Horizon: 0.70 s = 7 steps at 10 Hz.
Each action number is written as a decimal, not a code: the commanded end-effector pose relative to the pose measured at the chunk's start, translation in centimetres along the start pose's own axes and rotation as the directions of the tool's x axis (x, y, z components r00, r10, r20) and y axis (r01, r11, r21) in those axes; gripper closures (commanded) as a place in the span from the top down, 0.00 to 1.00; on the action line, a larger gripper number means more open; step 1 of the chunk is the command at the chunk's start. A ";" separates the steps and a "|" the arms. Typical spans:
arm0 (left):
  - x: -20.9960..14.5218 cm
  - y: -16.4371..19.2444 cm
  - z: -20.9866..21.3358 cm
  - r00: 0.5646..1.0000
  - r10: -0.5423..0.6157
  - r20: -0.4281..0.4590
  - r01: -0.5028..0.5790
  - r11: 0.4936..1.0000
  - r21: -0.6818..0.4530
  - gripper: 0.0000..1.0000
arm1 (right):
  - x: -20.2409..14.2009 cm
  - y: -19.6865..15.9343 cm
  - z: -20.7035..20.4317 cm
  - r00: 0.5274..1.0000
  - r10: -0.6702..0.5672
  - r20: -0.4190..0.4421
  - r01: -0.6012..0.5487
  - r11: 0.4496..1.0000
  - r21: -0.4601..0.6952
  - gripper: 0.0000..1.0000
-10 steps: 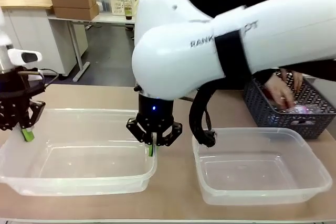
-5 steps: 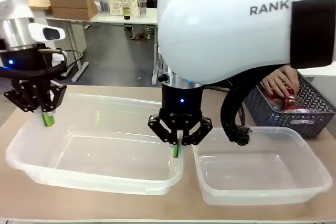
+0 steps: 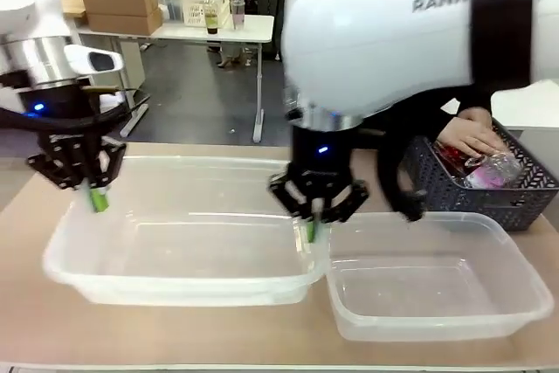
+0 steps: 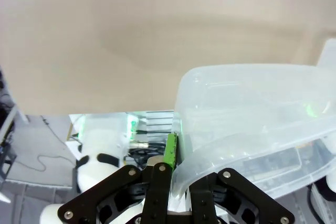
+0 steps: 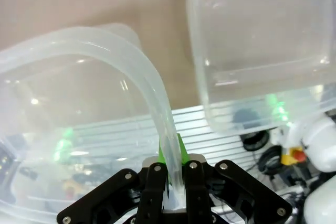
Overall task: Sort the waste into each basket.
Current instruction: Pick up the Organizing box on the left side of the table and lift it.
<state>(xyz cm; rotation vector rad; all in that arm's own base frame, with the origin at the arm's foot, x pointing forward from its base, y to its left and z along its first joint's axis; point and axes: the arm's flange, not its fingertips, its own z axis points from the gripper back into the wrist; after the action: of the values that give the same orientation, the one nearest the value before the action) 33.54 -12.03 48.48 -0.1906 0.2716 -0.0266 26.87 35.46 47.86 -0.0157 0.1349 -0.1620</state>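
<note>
One clear tub stands on the table, and I hold a larger one in the air to its left. My left gripper (image 3: pixel 98 200) is shut on the left rim of the larger left tub (image 3: pixel 183 165), and my right gripper (image 3: pixel 311 230) is shut on its right rim. In the left wrist view the gripper (image 4: pixel 176 156) pinches the tub's rolled rim (image 4: pixel 252 77). The right wrist view shows the right gripper (image 5: pixel 170 163) clamped on the curved rim (image 5: pixel 131 61), with the second tub (image 5: pixel 262 85) beside it. That right tub (image 3: pixel 437 319) holds nothing. A clear bottle (image 3: pixel 494 168) and red waste (image 3: pixel 448 160) lie in the dark lattice basket (image 3: pixel 515 200).
A person's hand (image 3: pixel 472 137) rests on the things in the dark basket at the back right. My right arm's large white body fills the upper middle of the front view. The held tub's right end is close to the right tub.
Both arms have carried the left tub to the right, close to the right tub. The person's hand has shifted inside the dark basket.
</note>
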 end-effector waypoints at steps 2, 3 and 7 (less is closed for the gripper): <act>1.6 -6.3 0.2 0.996 0.081 -0.033 -0.084 0.994 -0.073 0.06 | 4.0 -6.4 0.9 0.994 0.106 -0.029 -0.105 0.993 0.052 0.04; 2.7 -8.4 0.2 0.991 0.135 -0.001 -0.134 0.988 -0.076 0.06 | 5.0 -8.6 0.8 0.990 0.129 -0.048 -0.126 0.990 0.062 0.04; 7.4 -11.7 0.7 0.995 0.077 -0.065 -0.080 0.996 -0.044 0.06 | 4.0 -12.1 0.1 0.988 0.151 0.022 -0.152 0.981 0.117 0.04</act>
<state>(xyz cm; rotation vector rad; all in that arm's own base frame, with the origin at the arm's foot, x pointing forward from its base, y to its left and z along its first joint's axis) 39.65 -23.10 48.40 -0.2208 0.3278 0.0686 30.47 22.96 48.33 0.0683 0.1444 -0.0165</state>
